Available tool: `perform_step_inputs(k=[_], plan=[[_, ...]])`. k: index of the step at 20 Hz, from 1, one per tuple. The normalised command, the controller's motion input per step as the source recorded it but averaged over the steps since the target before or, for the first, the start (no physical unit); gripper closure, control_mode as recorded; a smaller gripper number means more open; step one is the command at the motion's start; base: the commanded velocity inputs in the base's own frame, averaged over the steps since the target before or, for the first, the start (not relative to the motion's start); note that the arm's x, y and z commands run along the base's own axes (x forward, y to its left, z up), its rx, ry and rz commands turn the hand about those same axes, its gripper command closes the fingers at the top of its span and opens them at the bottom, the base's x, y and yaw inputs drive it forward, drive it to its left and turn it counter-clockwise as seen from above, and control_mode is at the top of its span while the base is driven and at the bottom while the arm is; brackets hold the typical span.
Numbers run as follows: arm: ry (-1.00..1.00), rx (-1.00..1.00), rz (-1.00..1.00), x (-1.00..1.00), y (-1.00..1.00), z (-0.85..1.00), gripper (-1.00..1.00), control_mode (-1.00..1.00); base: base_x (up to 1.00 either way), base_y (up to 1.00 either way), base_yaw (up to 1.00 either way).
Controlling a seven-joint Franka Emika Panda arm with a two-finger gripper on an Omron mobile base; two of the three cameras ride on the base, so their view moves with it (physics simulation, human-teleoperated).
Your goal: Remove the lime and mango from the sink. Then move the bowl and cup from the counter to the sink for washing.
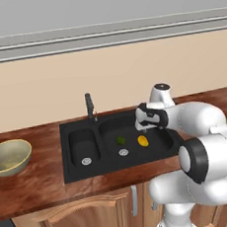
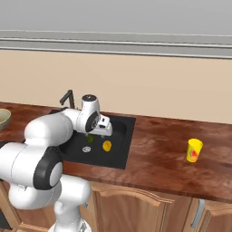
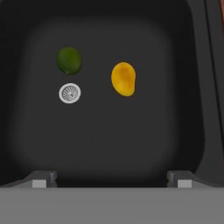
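Observation:
In the large basin of the black sink (image 1: pixel 116 170) lie the dark green lime (image 1: pixel 121 140) and the yellow-orange mango (image 1: pixel 143 141), a little apart. My gripper (image 1: pixel 146 128) hangs open above that basin, over the mango's side, holding nothing. The hand view looks straight down: lime (image 3: pixel 69 60) at upper left, mango (image 3: pixel 123 78) right of it, the gripper (image 3: pixel 111 180) with its tips wide apart. The olive-tan bowl (image 1: pixel 10 157) sits on the counter (image 1: pixel 38 185) far left. At the far right of the counter stands the yellow cup (image 2: pixel 195 150).
A dark faucet (image 1: pixel 89 107) rises behind the divider between the basins. A silver drain (image 3: pixel 69 93) lies just below the lime; the small basin has its own drain (image 1: pixel 86 161). A beige wall backs the counter. Light wooden cabinets sit below.

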Motion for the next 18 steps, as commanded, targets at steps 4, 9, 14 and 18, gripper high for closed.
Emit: perform_step_inputs(k=[4, 9, 14, 18], plan=[[0.00, 0.00, 0.00, 0.00, 0.00, -0.05, -1.00, -1.00, 0.00, 0.00, 0.00], [0.04, 0.00, 0.00, 0.00, 0.00, -0.06, -1.00, -1.00, 0.00, 0.00, 0.00], [0.00, -0.01, 0.00, 0.03, 0.00, -0.14, -1.00, -1.00, 0.00, 0.00, 0.00], [0.00, 0.00, 0.00, 0.05, -0.02, -0.10, -1.00, -1.00, 0.00, 0.00, 0.00]])
